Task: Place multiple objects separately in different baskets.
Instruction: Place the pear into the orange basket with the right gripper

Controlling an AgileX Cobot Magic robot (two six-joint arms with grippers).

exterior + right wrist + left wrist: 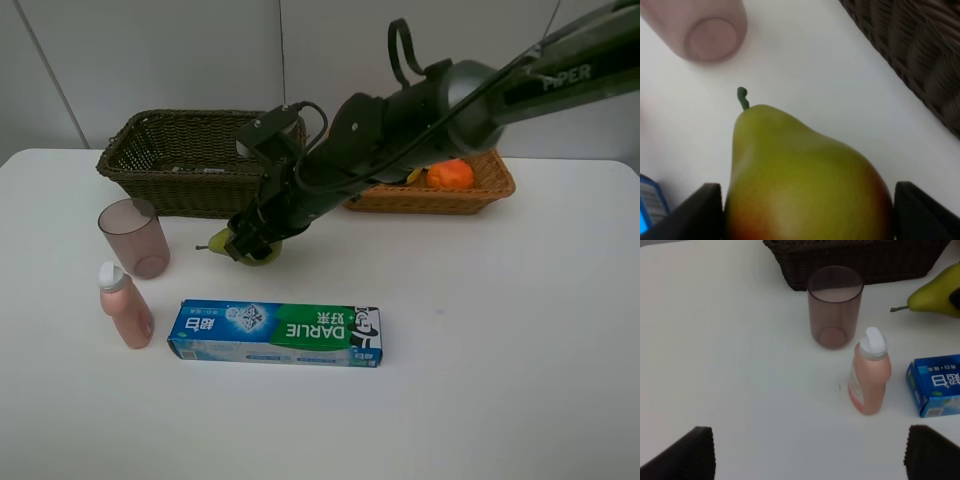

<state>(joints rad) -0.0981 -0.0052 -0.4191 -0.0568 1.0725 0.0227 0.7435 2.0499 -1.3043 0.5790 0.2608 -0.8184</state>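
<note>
Nearest me lay the DARLIE toothpaste box [275, 335], with the pink bottle [125, 305] and the mauve cup [133, 236] standing to its left. Only the left wrist view showed the left gripper [810, 457], its fingers [687, 455] spread wide above the table [740, 390]. Beyond, the right gripper [250, 240] hid its grip from the high camera. Its wrist view showed the pear [805, 185] wedged between both fingers, lying lengthwise with its stem pointing past the fingertips toward the cup. Just behind sat the dark basket [185, 160]. Farther right, the light basket [480, 190] held the orange [450, 173].
</note>
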